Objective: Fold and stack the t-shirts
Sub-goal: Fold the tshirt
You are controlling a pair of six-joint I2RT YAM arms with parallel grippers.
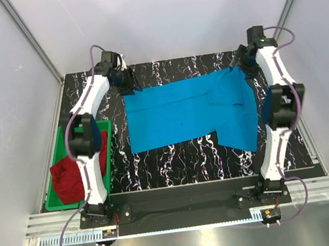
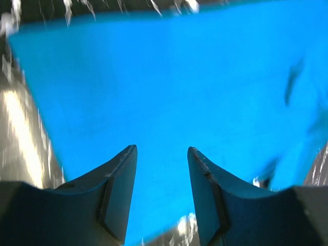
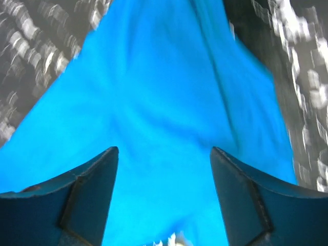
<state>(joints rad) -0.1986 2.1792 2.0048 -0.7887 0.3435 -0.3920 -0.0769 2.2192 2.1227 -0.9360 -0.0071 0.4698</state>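
The sky-blue t-shirt (image 1: 187,112) lies spread on the black marbled table, its sleeves at the right. The dark red t-shirt (image 1: 67,177) is bunched in the green bin (image 1: 105,137) at the left. My left gripper (image 1: 130,85) is open above the shirt's far left corner; its wrist view shows blue cloth (image 2: 174,87) between the spread fingers (image 2: 120,174). My right gripper (image 1: 237,63) is open above the far right corner at the sleeve; blue cloth (image 3: 164,128) fills its wrist view between the fingers (image 3: 97,179). Neither gripper holds anything.
The green bin stands at the table's left edge beside the left arm. Aluminium frame posts (image 1: 33,43) and white walls close in both sides. The table's front strip (image 1: 183,169) shows bare marbled surface.
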